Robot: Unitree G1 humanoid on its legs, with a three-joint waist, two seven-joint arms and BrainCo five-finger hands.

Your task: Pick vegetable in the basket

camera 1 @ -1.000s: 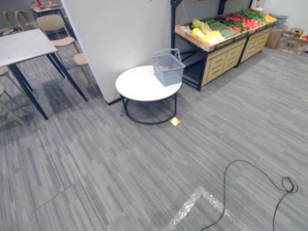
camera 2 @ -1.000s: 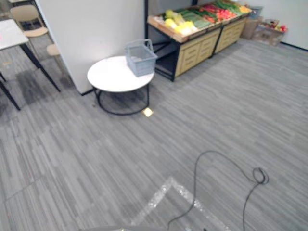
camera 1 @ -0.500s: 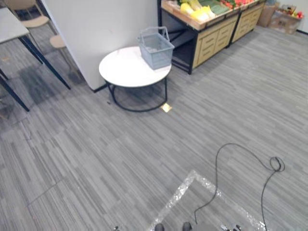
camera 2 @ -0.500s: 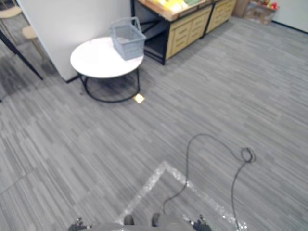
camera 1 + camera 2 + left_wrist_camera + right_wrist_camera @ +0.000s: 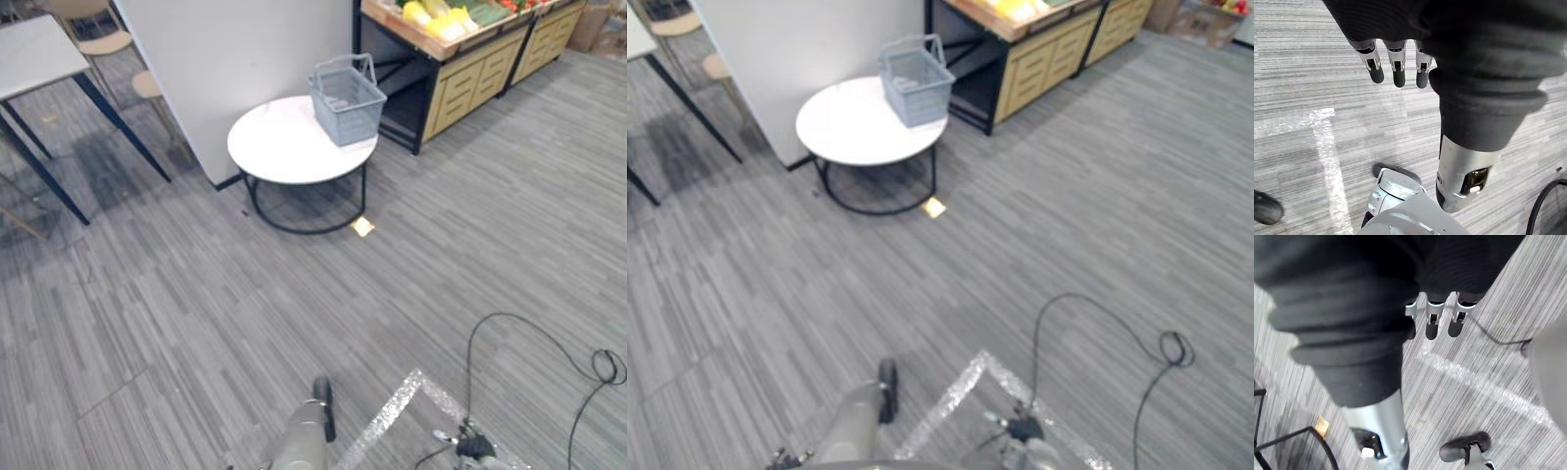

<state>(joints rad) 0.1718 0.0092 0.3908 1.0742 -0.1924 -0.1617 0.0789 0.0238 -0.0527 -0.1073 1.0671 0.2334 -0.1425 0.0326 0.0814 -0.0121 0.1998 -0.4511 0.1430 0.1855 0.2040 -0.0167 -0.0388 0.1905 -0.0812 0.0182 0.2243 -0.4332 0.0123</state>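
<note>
Left eye view: the grey basket (image 5: 345, 96) is seen at the far edge of the round white bench (image 5: 284, 152), handle raised. Its contents cannot be made out. The vegetables (image 5: 439, 20) are piled on the wooden stand (image 5: 460, 83) just beyond the bench, well apart from both hands. Nothing is judged picked yet.

Right eye view: the same layout is shown, with yellow pieces at the stand's near corner. The kind cannot be told. They are judged firm, light, leafy and easily bruised, so each is best wrapped round its middle, not pinched at an end.

Left wrist view: the left hand (image 5: 1398, 68) is held over bare floor (image 5: 1293, 73), fingers straight and slightly apart, nothing held.

Right wrist view: the right hand (image 5: 1431, 318) is likewise held above the floor, fingers extended and loose, empty.
</note>
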